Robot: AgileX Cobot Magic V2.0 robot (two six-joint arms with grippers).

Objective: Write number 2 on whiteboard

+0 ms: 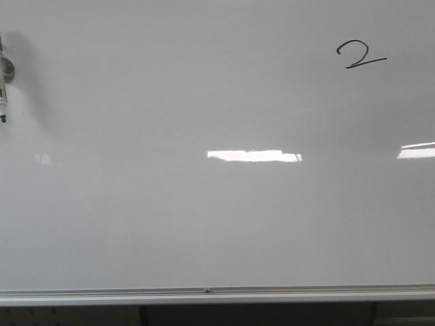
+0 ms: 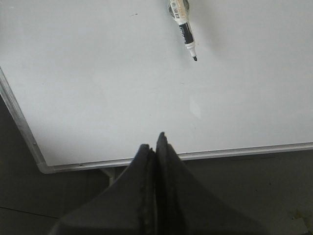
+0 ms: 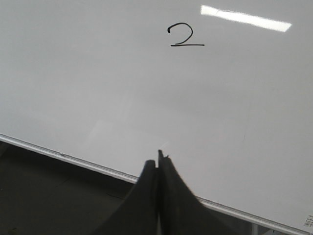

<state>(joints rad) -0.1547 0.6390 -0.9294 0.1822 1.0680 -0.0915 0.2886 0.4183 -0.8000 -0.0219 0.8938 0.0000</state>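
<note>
Step in hand: the number 2 (image 1: 361, 53) is seen written already, so the job looks almost done. Only tidying away seems to be left.
How it is done well: the arms are best kept off the whiteboard (image 1: 204, 224), so the black line is not smudged. If the marker (image 2: 185, 30) is picked up, it should be held by its body, with the tip kept away from the 2.
Left gripper (image 2: 155, 147): its fingers are pressed together and nothing is held. It is seen just past the whiteboard's silver frame (image 2: 230, 152).
Right gripper (image 3: 159, 161): its fingers are pressed together too, and nothing is held. It is seen near the frame, well apart from the 2.
Marker: it lies on the whiteboard, far across the board from the 2, with its cap off and its black tip bare.
Look of the 2: it is small, thin and black, with a round top and a long slanted bottom line.
Place of the 2: it is on the whiteboard, far from the frame.
</note>
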